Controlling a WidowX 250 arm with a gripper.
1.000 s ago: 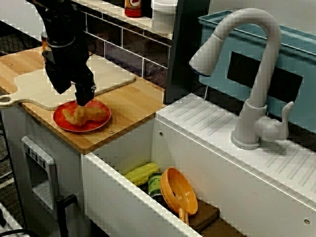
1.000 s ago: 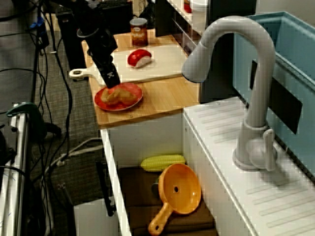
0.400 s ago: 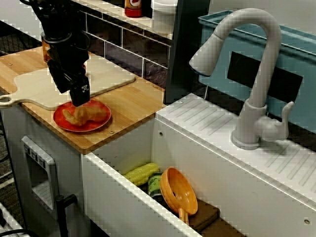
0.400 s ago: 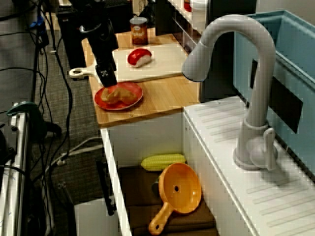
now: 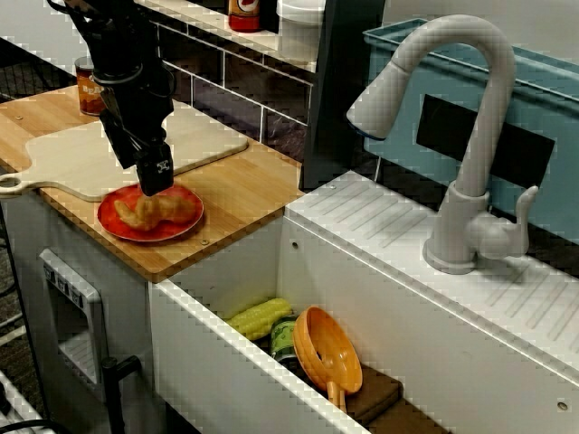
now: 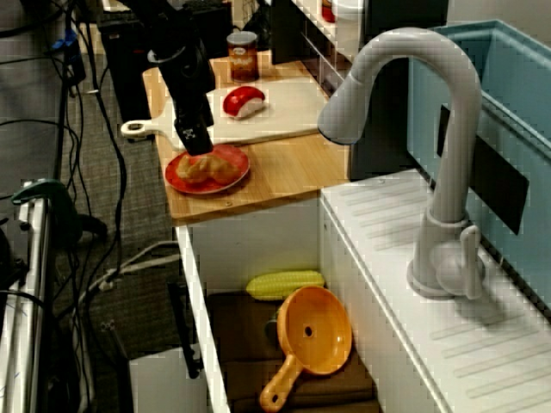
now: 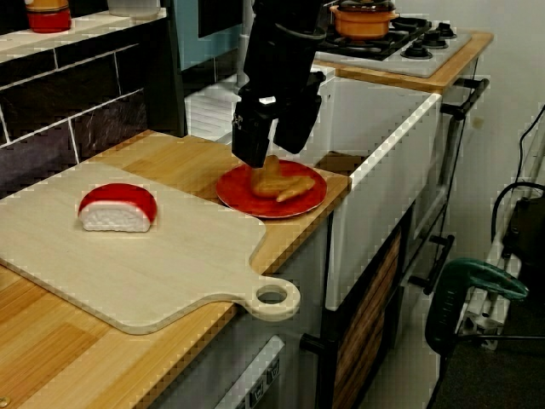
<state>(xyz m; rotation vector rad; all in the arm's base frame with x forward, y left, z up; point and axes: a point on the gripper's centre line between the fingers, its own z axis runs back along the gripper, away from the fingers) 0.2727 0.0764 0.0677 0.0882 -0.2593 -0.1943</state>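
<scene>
A black gripper (image 7: 272,153) hangs low over a red plate (image 7: 311,200) near the front edge of the wooden counter. Seen from the cutting-board end, its two fingers stand apart, one on each side of the top of a golden fried food piece (image 7: 285,183) lying on the plate. I cannot tell whether the fingers touch it. In the view across the sink, the gripper (image 5: 156,181) covers the back of the food piece (image 5: 172,211) and the plate (image 5: 118,226). From above the sink, the gripper (image 6: 195,146) sits at the plate's (image 6: 176,182) left rear.
A pale cutting board (image 7: 128,264) lies behind the plate with a red and white sushi piece (image 7: 117,207) on it. A jar (image 6: 244,54) stands at the counter's back. The sink to the right holds corn (image 5: 260,316), a green can (image 5: 285,339) and an orange strainer (image 5: 327,348); a faucet (image 5: 461,136) rises beyond.
The gripper sank slightly and stayed over the food. The food stayed on the plate.
</scene>
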